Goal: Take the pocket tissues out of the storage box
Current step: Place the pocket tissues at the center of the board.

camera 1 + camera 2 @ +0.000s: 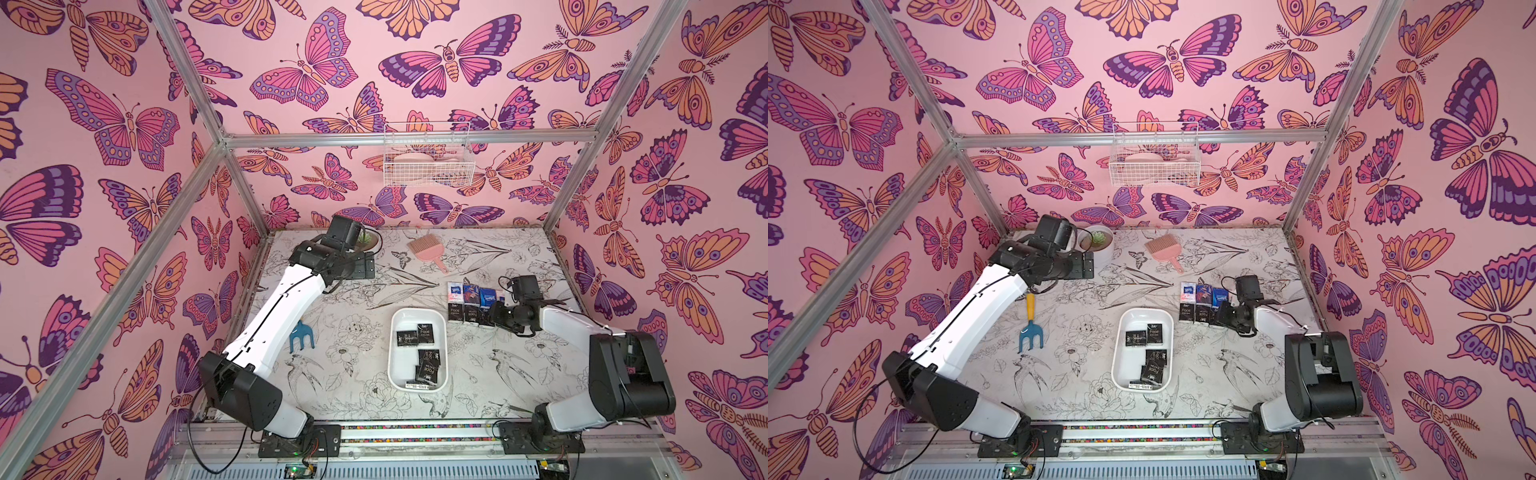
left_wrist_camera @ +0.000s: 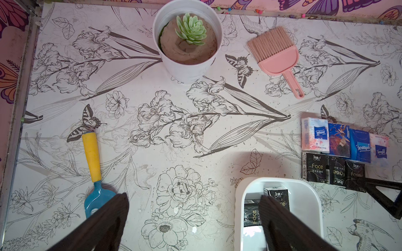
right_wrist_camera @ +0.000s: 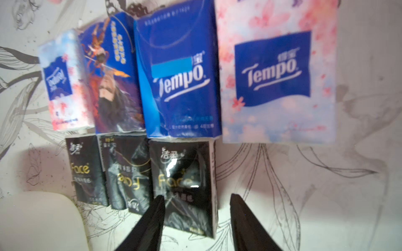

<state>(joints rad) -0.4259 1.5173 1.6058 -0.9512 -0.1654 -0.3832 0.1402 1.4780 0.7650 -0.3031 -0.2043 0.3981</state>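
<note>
Right tool [image 3: 196, 198]: fingers apart at the end black Face packet [image 3: 185, 173], beside other pocket tissues [image 3: 178, 76] laid in rows on the counter [image 3: 326, 184]. Left tool [image 2: 193, 195]: spread wide above the counter. In both top views, several pocket tissues [image 1: 426, 334] lie in the storage box [image 1: 402, 365] mid-counter. The rows sit just beyond it, toward the right edge.

Floral table [image 1: 353, 374]: storage box [image 1: 401, 361], pocket tissues [image 2: 339, 150], brush [image 1: 428, 253], pot [image 1: 1100, 249], rake [image 1: 1030, 328].

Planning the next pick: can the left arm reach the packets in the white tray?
Probably yes: the storage box is open-topped, its black packets lie uncovered, the left gripper is open, the right gripper is outside it.
</note>
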